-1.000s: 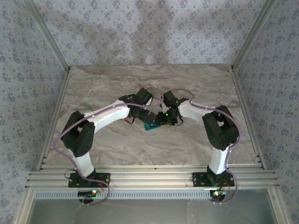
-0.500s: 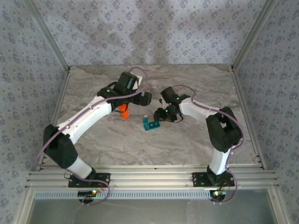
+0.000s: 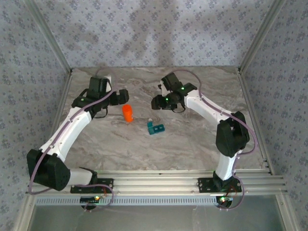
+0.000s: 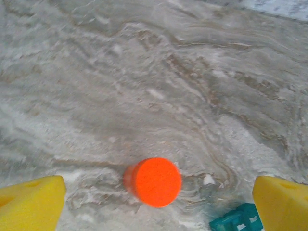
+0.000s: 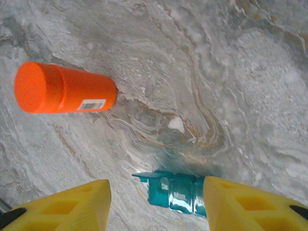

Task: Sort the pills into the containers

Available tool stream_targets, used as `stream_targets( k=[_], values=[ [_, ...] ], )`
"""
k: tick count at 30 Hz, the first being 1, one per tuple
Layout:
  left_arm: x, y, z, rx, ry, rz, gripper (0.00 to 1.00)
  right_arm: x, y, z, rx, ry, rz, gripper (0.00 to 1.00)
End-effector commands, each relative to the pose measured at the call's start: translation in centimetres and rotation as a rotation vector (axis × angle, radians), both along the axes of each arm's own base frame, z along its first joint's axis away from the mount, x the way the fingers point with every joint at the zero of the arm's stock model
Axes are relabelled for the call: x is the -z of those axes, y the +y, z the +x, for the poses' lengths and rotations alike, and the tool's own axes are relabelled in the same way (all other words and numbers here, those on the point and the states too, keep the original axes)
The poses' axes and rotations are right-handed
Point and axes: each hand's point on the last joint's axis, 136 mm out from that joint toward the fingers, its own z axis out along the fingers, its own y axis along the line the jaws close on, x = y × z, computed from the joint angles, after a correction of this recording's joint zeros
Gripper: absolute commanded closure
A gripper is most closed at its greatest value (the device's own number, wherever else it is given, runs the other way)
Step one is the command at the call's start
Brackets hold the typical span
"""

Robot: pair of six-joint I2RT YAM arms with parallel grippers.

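The teal containers (image 3: 155, 128) lie on the marble table, a short strip with the lid of one end compartment flipped open (image 5: 148, 176). One pale patch marks the marble just beyond the strip (image 5: 180, 195), and it also shows beside the orange bottle (image 4: 208, 179). The orange bottle (image 3: 127, 113) stands upright left of the strip, capped (image 4: 154, 182). My right gripper (image 3: 156, 102) hovers open above the strip (image 5: 156, 190), holding nothing. My left gripper (image 3: 120, 95) is wide open and empty, high over the bottle (image 4: 159, 207).
Bare marble table (image 3: 192, 144) surrounds the items. Aluminium frame rails (image 3: 154, 183) run along the near edge and posts stand at the sides. Patterned walls close in the back and both sides.
Both arms have pulled back from the middle of the table. The left swung out to the far left, leaving the bottle standing; the right rose toward the back with its jaws spreading a little.
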Motion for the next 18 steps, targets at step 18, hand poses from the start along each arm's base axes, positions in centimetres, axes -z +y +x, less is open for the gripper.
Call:
stream_targets(
  k=[18],
  values=[
    [5.5,8.8,-2.3,-0.309,0.119,-0.128,0.01,0.2,10.1,1.3,-0.275,-0.203,-0.111,0.32]
  ],
)
